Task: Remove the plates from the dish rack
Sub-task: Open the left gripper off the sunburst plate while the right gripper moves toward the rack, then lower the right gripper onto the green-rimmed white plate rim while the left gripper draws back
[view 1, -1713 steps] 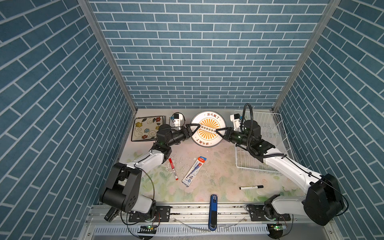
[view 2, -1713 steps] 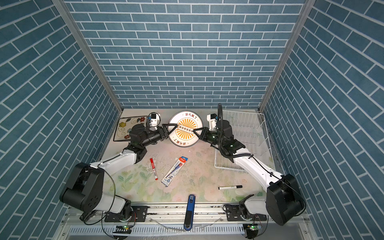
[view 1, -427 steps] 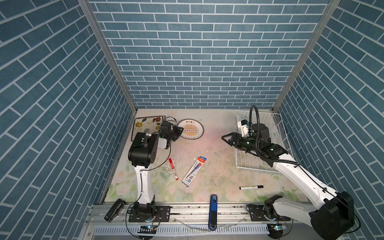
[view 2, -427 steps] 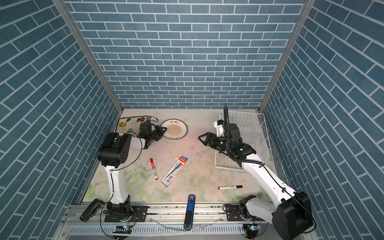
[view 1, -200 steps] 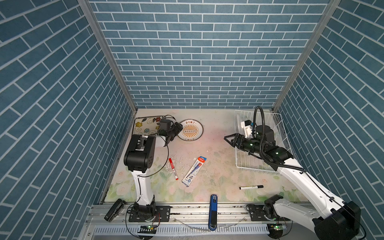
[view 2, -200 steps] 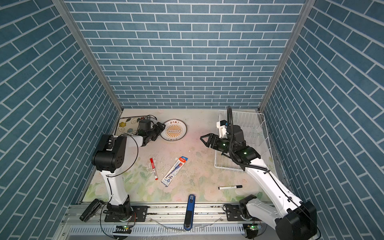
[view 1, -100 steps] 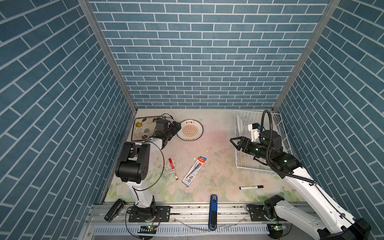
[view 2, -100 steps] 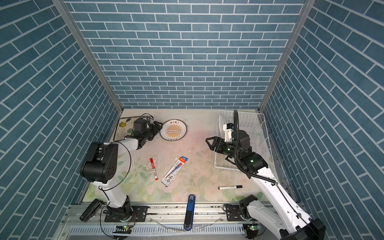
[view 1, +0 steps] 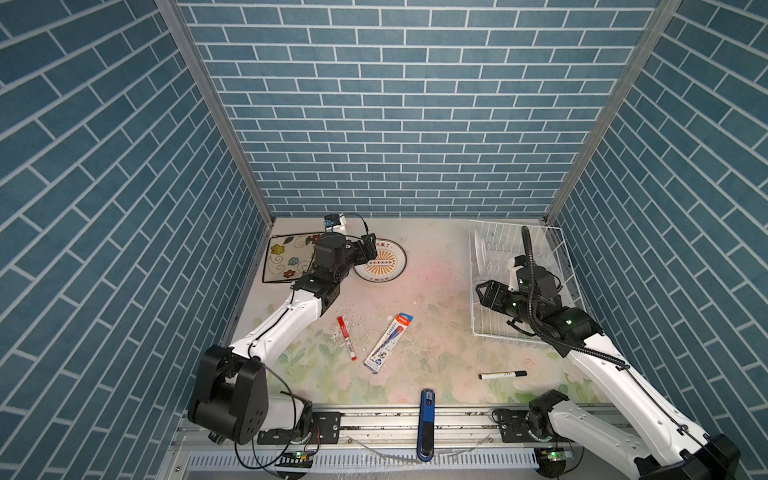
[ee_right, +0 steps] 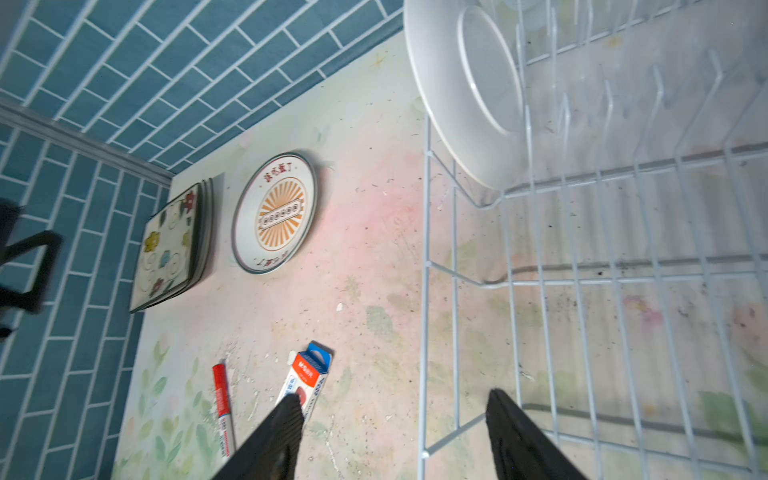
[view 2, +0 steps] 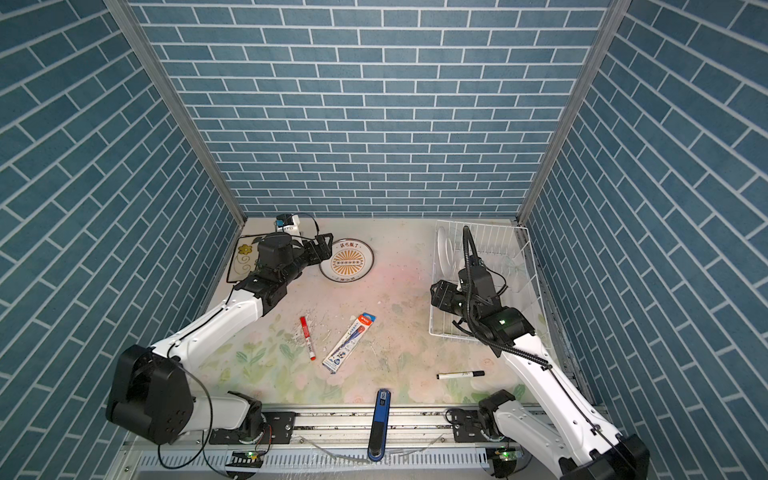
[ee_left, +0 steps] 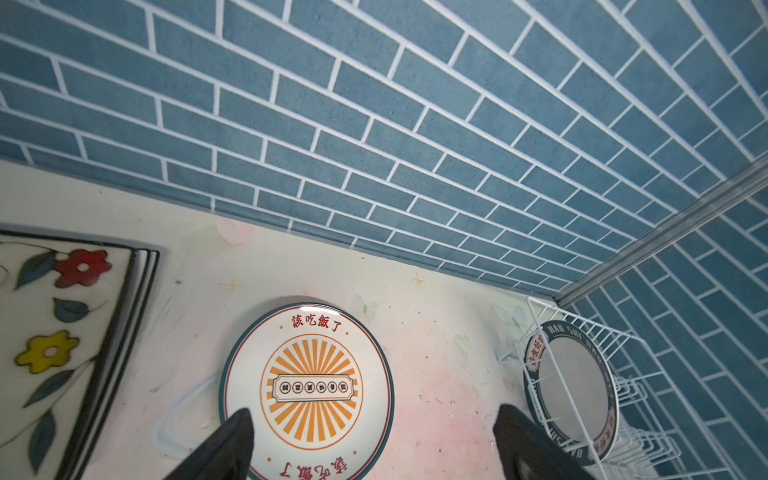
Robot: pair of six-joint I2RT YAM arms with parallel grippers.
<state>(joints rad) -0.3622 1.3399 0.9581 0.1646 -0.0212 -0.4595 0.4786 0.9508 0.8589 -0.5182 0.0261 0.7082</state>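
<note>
The dish rack (view 1: 490, 333), white wire with rows of upright prongs, sits on the table (view 1: 436, 282) at the right of both top views. One plate stands in it: a round white plate (view 1: 480, 251) on edge at the rack's far left corner, against the wire wall. The left wrist view shows the dark lettered band round its rim (ee_left: 573, 390).

The other plates lie flat on the table, left of centre near the back wall. One sunburst plate (view 1: 384, 266), round with an orange rayed centre, lies alone. Just left of it is a stack of square flowered plates (view 1: 286, 259) with black rims. The wrist views show several edges in that stack, but I cannot tell the exact count.

The right arm climbs from its base at the lower right, its forearm slanting up and to the left. The right hand (view 1: 482, 296) points toward the left of the frame, over the rack's left wall about halfway along it. Its fingers (ee_right: 274, 440) stand well apart with nothing held.

The left arm reaches from the lower left up to the plates. The left hand (view 1: 371, 248) points right, above the sunburst plate's left edge. Its fingers (ee_left: 224, 444) are spread wide and hold nothing.

Nearer the front lie one red marker (view 1: 346, 343), one pen box (view 1: 388, 343) and one black marker (view 1: 503, 375).
</note>
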